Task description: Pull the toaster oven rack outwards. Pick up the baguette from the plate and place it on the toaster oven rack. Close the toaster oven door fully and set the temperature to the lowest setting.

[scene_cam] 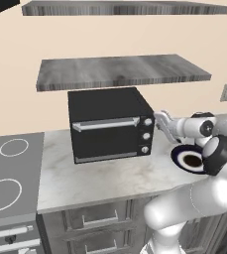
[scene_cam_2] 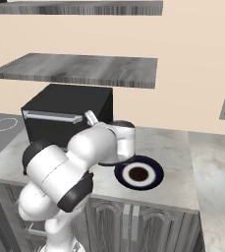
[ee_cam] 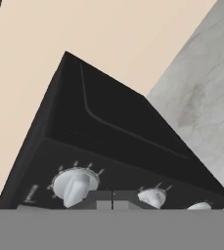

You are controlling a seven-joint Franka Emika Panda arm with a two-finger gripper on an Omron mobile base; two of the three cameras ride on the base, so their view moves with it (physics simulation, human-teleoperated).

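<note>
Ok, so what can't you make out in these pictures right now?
- Oven interior: hidden behind the shut toaster oven door in the left base view, so the rack and baguette can't be checked.
- Temperature knob setting: too small in the left base view.
- Knob panel: blocked by the arm in the right base view.
- End effector contact with a knob: cut off at the bottom of the hand view.

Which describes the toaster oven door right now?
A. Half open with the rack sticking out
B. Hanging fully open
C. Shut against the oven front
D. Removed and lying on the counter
C: the toaster oven door stands upright, flush with the front, its silver handle along the top.
</note>
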